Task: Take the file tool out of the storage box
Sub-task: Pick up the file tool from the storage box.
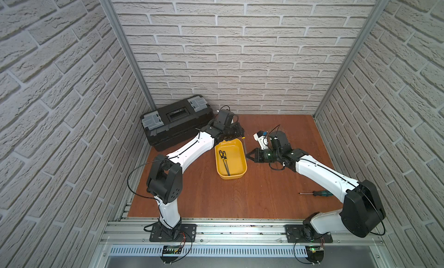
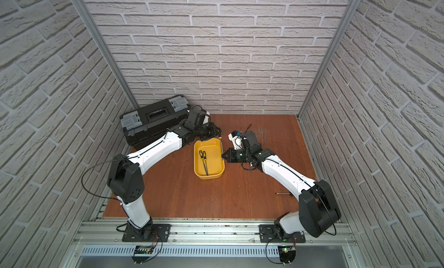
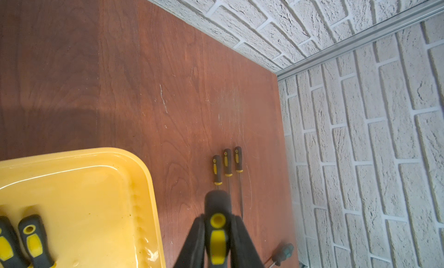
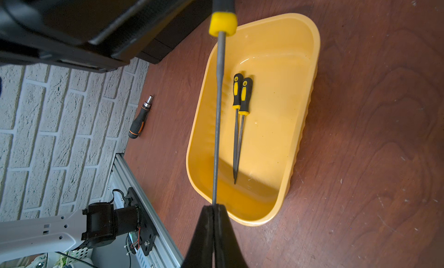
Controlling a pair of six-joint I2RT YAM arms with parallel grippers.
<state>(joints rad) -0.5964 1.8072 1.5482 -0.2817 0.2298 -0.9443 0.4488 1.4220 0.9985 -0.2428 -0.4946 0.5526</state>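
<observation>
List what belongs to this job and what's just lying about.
Job: shallow yellow plastic tray; black-and-yellow file in left gripper and right gripper; two files inside; three files outside.
Lying about: large black toolbox; teal screwdriver; black-orange driver.

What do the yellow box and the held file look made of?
Storage box: likely moulded plastic, glossy, with soft highlights and ribbed wall. File: dull grey shaft, probably steel; black-and-yellow handle looks matte rubberised plastic.

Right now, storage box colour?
Storage box is bright yellow, plain; shows best in the right wrist view.
</observation>
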